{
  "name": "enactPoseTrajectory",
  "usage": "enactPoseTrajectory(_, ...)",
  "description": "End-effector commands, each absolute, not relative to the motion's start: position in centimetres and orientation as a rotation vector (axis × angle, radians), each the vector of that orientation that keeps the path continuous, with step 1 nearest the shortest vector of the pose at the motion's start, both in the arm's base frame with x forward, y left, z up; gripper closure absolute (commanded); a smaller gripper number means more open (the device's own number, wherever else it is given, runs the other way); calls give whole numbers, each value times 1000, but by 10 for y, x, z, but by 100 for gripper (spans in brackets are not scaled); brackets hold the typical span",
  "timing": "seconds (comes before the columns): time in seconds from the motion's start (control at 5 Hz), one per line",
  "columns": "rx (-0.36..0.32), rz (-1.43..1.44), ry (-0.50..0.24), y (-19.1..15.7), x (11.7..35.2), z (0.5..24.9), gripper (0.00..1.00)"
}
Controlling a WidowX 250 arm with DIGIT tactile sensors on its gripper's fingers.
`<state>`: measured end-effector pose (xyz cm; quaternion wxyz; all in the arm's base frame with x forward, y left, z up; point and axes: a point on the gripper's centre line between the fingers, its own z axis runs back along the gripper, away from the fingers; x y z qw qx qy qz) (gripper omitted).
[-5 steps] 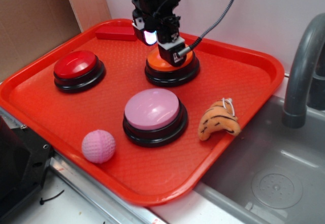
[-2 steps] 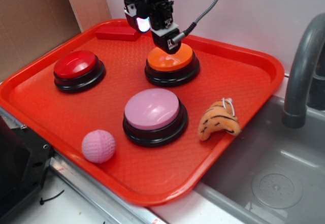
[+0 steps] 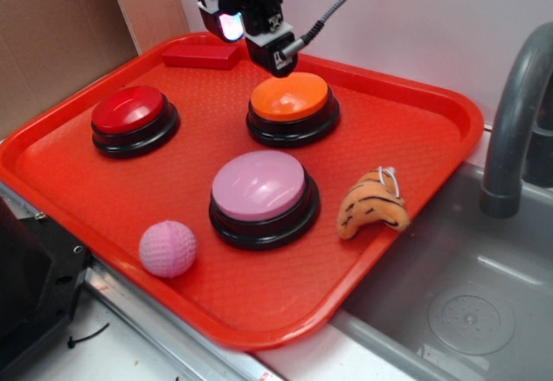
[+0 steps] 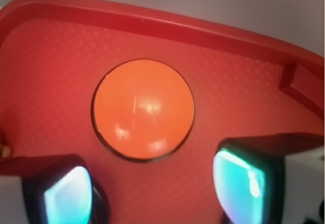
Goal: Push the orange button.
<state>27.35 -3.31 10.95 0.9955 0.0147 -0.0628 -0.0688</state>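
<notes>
Gripper (image 3: 275, 60) is seen at upper centre, fingers (image 4: 68, 193) spread apart, held clear above the orange button (image 3: 289, 98) on the red tray (image 3: 432, 130).

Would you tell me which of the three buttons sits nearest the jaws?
The orange button, at the tray's back; the gripper hangs just above its far edge, while the red button and pink button lie farther off.

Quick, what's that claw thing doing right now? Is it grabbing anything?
Gripper: open and holding nothing; in the wrist view its two fingers stand apart, with the orange button bare beyond them.
</notes>
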Motion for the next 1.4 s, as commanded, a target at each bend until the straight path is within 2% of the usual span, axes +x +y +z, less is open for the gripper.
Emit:
enactPoseTrajectory(0.0, 50, -143, -159, -40, 271, 140, 0)
enactPoseTrajectory(0.4, 54, -91, -167, -42, 252, 166, 0)
enactPoseTrajectory(0.6, 30, -62, -191, -40, 238, 182, 0)
enactPoseTrajectory(1.2, 19, -53, -187, -39, 234, 189, 0)
